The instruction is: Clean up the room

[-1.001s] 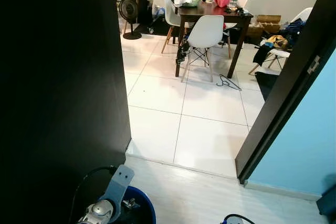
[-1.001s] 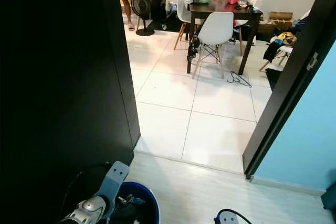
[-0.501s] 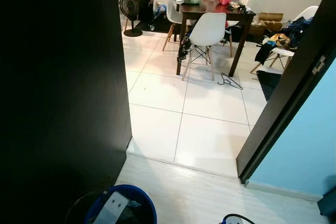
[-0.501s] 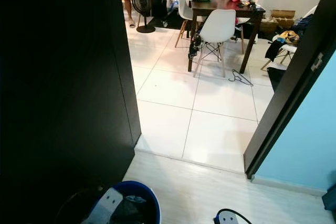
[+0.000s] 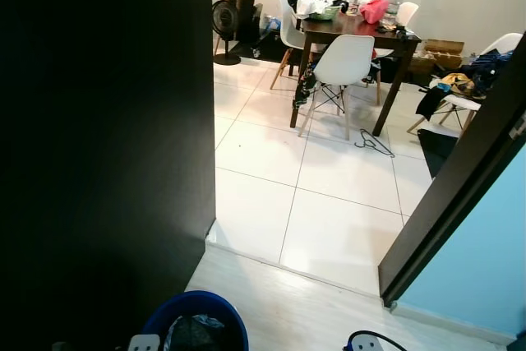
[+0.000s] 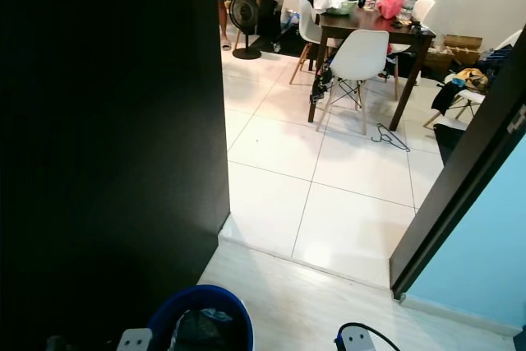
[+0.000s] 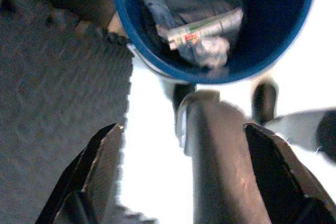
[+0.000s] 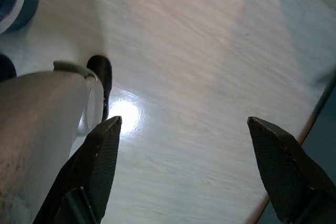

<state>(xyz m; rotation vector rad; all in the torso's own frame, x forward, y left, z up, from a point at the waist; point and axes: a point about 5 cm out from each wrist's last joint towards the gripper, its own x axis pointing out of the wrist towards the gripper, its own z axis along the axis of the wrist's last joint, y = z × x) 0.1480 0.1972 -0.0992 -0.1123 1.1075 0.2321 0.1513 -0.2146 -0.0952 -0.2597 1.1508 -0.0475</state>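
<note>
Two grippers, both with fingers spread wide and holding nothing. Left gripper (image 7: 181,174) hangs beside the blue bin (image 7: 273,40) of trash (image 7: 202,30), near left on the floor. Right gripper (image 8: 184,166) hangs over pale floorboards (image 8: 210,66).

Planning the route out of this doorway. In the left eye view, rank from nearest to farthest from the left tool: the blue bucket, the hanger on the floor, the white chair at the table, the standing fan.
1. blue bucket: right beside the left tool, bottom edge.
2. hanger: on the tiles, right of centre.
3. white chair: at the dark table's near side.
4. standing fan: far back, left of the table.
</note>
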